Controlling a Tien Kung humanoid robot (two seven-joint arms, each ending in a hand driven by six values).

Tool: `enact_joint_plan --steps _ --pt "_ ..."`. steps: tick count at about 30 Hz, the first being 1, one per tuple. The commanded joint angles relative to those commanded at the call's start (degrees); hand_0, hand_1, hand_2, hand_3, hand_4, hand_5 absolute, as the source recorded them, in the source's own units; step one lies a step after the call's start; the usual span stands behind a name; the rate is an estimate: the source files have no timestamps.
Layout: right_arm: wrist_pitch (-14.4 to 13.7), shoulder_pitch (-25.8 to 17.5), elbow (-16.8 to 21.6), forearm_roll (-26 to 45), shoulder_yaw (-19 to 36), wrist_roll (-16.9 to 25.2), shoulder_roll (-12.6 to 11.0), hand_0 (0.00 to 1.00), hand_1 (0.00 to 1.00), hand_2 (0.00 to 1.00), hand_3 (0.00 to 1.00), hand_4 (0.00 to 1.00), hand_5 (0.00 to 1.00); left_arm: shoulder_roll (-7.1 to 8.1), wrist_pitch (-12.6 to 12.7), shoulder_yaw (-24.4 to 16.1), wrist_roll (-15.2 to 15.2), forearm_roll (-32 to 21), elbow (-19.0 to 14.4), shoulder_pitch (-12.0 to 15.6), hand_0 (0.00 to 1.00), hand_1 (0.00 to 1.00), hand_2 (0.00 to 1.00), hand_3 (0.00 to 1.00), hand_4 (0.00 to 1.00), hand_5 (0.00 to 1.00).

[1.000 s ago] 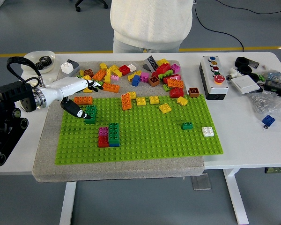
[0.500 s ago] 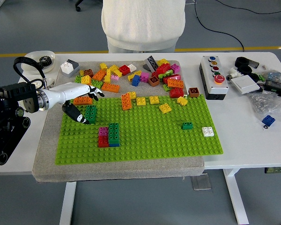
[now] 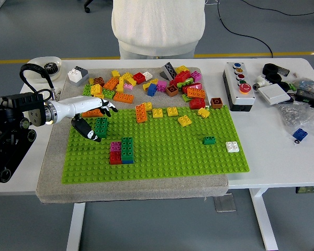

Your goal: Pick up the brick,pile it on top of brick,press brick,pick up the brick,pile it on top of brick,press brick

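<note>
The left hand (image 3: 91, 116) hovers close by, fingers loosely spread and empty, leaving the dark green brick stack (image 3: 101, 127) seated on the green baseplate (image 3: 162, 157), so pressing looks finished.

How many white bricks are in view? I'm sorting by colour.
3, maybe more hidden: one brick on the green baseplate at its right edge, one brick in the loose pile behind the plate, one brick on the grey piece near the bowl.

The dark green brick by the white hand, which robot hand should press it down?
Left. The left hand hovers open right beside the dark green brick. The right hand is not in view.
</note>
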Motion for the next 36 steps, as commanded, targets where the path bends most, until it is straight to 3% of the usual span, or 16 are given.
enact_joint_plan --steps 15,16,36 --pt "0.05 -0.14 0.0 0.0 -0.18 0.04 -0.04 0.743 0.643 0.719 0.645 0.869 0.416 -0.87 2.96 0.25 0.28 0.0 2.0 -0.29 0.916 0.798 0.841 0.925 0.998 0.16" --pt "0.05 -0.14 0.0 0.0 -0.17 0.04 -0.05 0.743 0.642 0.718 0.645 0.869 0.415 -0.88 3.08 0.27 0.34 0.0 2.05 -0.3 0.949 0.827 0.857 0.928 0.998 0.162" --pt "0.03 -0.01 0.0 0.0 -0.4 0.14 -0.07 0.743 0.645 0.719 0.646 0.87 0.414 -1.77 3.3 0.39 2.13 0.0 4.58 -0.94 0.935 0.823 0.841 0.923 0.998 0.175"
